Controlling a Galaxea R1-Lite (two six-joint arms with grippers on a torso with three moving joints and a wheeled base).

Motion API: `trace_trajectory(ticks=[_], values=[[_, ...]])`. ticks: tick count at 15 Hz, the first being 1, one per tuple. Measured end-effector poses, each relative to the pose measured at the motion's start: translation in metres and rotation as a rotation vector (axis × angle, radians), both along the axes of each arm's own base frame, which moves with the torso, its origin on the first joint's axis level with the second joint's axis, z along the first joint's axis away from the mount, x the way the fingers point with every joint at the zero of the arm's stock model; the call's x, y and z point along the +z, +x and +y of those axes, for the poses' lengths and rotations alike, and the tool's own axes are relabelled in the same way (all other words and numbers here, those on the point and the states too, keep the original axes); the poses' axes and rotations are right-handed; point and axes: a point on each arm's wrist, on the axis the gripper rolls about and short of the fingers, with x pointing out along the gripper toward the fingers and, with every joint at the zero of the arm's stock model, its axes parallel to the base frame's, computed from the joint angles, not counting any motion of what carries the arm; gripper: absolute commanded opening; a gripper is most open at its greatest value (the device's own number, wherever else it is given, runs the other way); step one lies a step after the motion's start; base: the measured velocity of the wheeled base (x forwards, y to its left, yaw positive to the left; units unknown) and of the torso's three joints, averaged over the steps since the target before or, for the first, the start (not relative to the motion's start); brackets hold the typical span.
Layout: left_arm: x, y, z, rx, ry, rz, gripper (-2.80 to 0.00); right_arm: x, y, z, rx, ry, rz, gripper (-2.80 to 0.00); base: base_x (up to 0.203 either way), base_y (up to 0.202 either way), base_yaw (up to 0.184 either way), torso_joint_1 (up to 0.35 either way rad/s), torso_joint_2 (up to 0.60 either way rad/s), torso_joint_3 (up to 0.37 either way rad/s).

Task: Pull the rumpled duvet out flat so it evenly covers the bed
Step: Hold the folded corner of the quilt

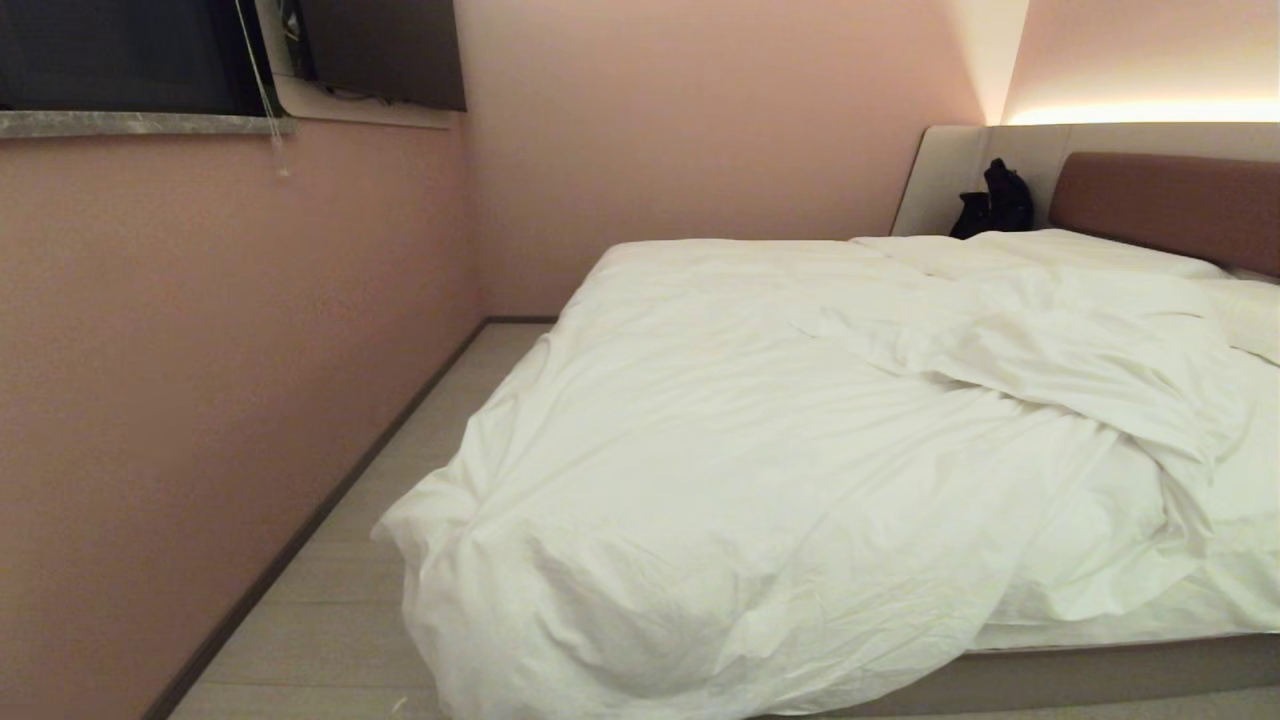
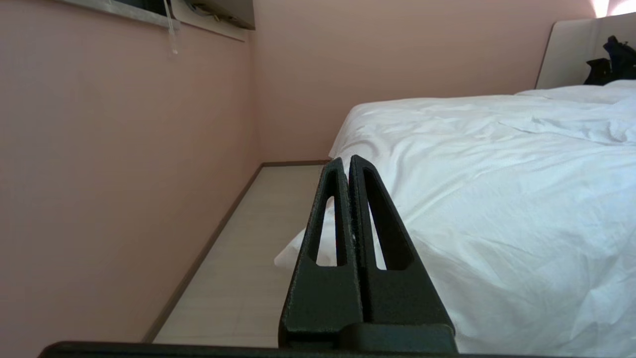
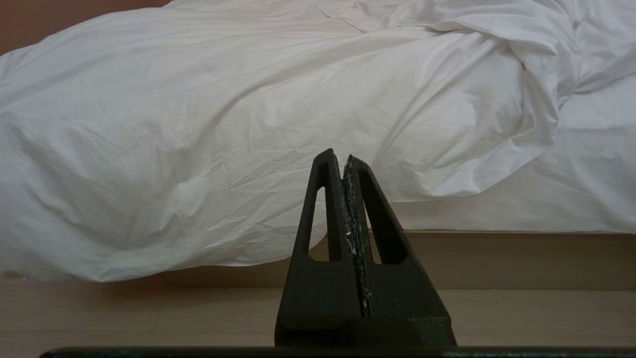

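Observation:
The white puffy duvet (image 1: pixel 760 440) lies rumpled over the bed (image 1: pixel 1100 675), bunched toward the near left corner where it hangs over the edge toward the floor. A folded ridge runs across its right part, and bare sheet (image 1: pixel 1230 590) shows at the near right. My left gripper (image 2: pixel 346 160) is shut and empty, held low beside the duvet's (image 2: pixel 497 199) left corner. My right gripper (image 3: pixel 338 156) is shut and empty too, low in front of the bed's near side, facing the hanging duvet (image 3: pixel 198 149) and the base (image 3: pixel 497 258). Neither arm shows in the head view.
A pink wall (image 1: pixel 200 400) runs close along the bed's left side, leaving a narrow strip of pale floor (image 1: pixel 330 620). A dark bag (image 1: pixel 993 200) sits by the reddish-brown headboard (image 1: pixel 1170 205). A blind cord (image 1: pixel 270 100) hangs from the window ledge.

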Motion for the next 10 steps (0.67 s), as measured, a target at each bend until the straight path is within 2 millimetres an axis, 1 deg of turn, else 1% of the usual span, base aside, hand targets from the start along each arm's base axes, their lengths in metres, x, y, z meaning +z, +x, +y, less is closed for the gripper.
trace_trajectory(ticks=[6,10], values=[[-0.026,0.011,-0.001,-0.056,0.011,0.084,-2.80,0.000,0.000,0.000,0.001,0.001,0.001,-2.80,0.000,0.000,0.000,0.000,0.00,0.000],[-0.038,0.014,-0.001,-0.055,0.001,0.166,-2.80,0.000,0.000,0.000,0.001,0.001,0.001,-2.80,0.000,0.000,0.000,0.000,0.00,0.000]])
